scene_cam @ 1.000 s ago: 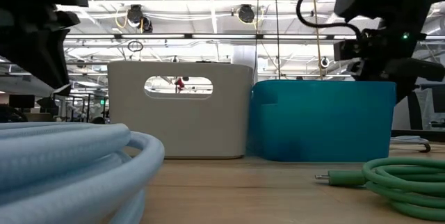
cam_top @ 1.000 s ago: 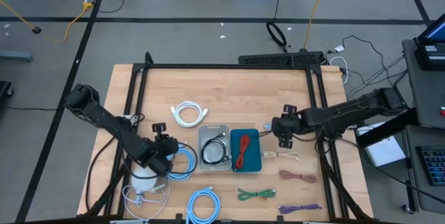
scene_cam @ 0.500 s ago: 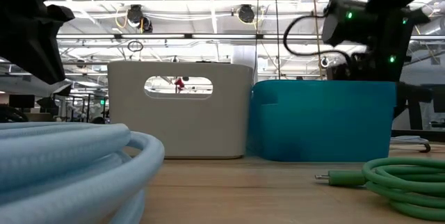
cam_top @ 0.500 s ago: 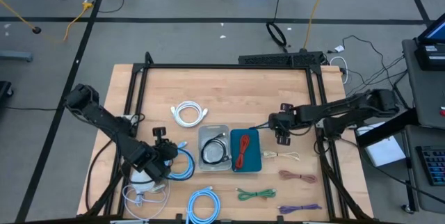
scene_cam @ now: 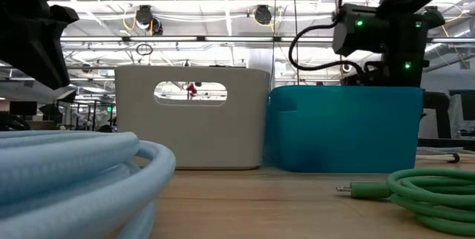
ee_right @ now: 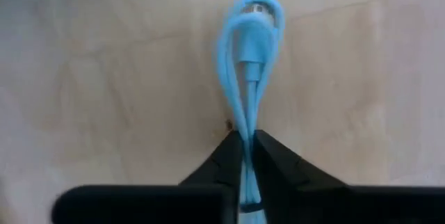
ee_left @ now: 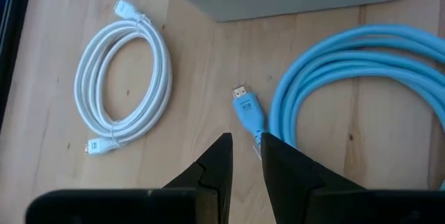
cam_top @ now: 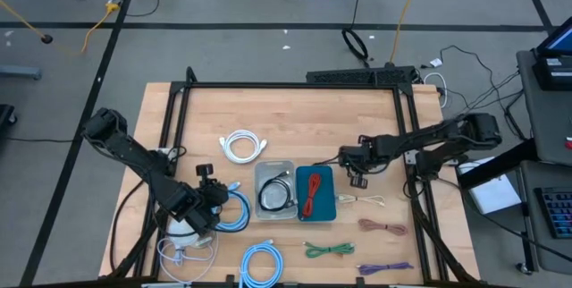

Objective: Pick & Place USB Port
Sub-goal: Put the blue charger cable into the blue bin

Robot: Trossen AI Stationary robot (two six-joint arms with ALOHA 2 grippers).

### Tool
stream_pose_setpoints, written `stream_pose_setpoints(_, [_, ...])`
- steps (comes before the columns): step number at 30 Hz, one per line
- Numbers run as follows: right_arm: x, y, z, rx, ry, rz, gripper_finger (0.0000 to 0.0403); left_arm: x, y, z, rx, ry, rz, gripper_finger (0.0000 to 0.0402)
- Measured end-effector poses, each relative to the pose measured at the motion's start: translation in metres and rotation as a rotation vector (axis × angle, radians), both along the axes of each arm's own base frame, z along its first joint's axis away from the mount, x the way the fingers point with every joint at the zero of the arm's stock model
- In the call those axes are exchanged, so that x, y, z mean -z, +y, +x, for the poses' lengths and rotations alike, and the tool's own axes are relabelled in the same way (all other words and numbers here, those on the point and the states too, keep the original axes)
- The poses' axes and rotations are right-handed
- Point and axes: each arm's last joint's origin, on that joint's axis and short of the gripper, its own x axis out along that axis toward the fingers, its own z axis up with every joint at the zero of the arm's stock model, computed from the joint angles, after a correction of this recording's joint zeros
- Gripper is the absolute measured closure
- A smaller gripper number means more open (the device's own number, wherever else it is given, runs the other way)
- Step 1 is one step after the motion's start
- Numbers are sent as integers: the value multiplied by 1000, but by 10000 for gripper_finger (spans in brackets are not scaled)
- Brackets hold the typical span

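The right gripper (ee_right: 245, 158) has its fingers pinched tight on a small light-blue cable (ee_right: 248, 50), looped so that its plug shows at the top of the loop, just over the bare wood of the bench. Only the right wrist view shows this; from above, the right gripper (cam_top: 357, 165) hides the cable, and it can only be placed just off the teal bin's (cam_top: 327, 213) far right corner, toward the bench's right edge. In the low view the gripper's body (scene_cam: 382, 35) shows above and behind the teal bin (scene_cam: 345, 128), its fingertips hidden by the bin wall.

The left gripper (cam_top: 211, 200) sits near the bench's front left corner. The left wrist view shows its fingers (ee_left: 215, 165) a narrow gap apart, holding nothing, over the plug end of a blue coiled cable (ee_left: 334, 78). A white coiled cable (ee_left: 125, 78) lies beside it, well apart from the fingers.

From above, the grey bin (cam_top: 264, 168) holds a black cable (cam_top: 277, 197), and the teal bin holds a red cable (cam_top: 313, 194). The low view shows only the bins' outer walls, so their contents are hidden there. Loose cables along the front edge show in the high view: a light-blue coil (cam_top: 262, 264), a green one (cam_top: 328, 249) and a purple one (cam_top: 386, 268).
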Motion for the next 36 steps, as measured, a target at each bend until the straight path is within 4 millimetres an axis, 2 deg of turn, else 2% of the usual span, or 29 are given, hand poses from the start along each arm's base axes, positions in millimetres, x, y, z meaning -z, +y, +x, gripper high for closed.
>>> stream_pose_setpoints(3, [-19,0,2,165,-97,-141,390,0,-1,1,-5,-26,0,321])
stream_pose_setpoints(5, [-33,0,-4,264,-139,-255,396,-1,-3,2,2,-49,-6,321])
stream_pose_setpoints(8, [-73,2,1,393,-384,-346,397,-1,-6,2,16,-75,-5,321])
stream_pose_setpoints(12, [-112,13,0,413,-646,-389,400,-1,-7,2,16,-86,-6,321])
stream_pose_setpoints(15, [-145,28,12,362,-953,-236,400,-2,-9,2,17,-95,-13,321])
stream_pose_setpoints(18, [-160,46,23,263,-1135,-21,401,-2,-11,0,29,-97,-17,321])
stream_pose_setpoints(21, [-169,64,32,241,-1265,141,402,-2,-13,-2,36,-108,-10,321])
stream_pose_setpoints(24, [-163,85,42,250,-1294,239,402,-2,-17,-4,49,-145,8,321])
stream_pose_setpoints(29, [-128,110,58,320,-1207,244,402,1,-24,-11,72,-166,6,321])
stream_pose_setpoints(32, [-105,117,67,292,-1122,207,402,3,-27,-17,81,-174,10,321])
stream_pose_setpoints(36, [-89,118,74,233,-1056,182,402,5,-30,-22,83,-186,7,321])
